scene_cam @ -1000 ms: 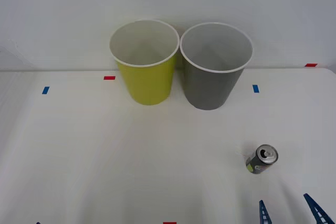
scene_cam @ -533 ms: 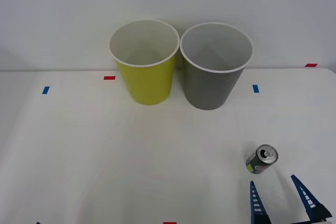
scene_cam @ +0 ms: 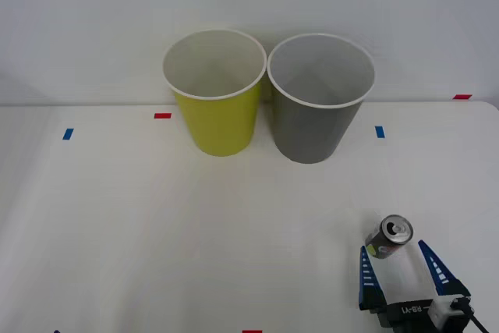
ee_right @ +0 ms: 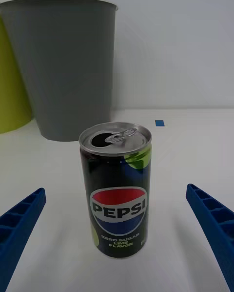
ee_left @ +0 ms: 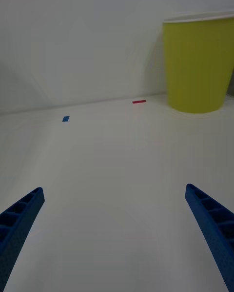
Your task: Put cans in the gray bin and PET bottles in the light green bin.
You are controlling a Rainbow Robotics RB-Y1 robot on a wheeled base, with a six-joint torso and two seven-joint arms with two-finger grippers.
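Can [scene_cam: 388,238] stands upright near the worktop's [scene_cam: 117,216] front right corner, dead ahead of my right hand [scene_cam: 401,267], fingers wide either side; left hand [ee_left: 114,243] wide, far off.

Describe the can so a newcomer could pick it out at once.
On the white table, look nearer than the gray bin and the light green bin, toward the robot's right. The can stands upright just ahead of the open right gripper: small, black, silver-topped, Pepsi-labelled.
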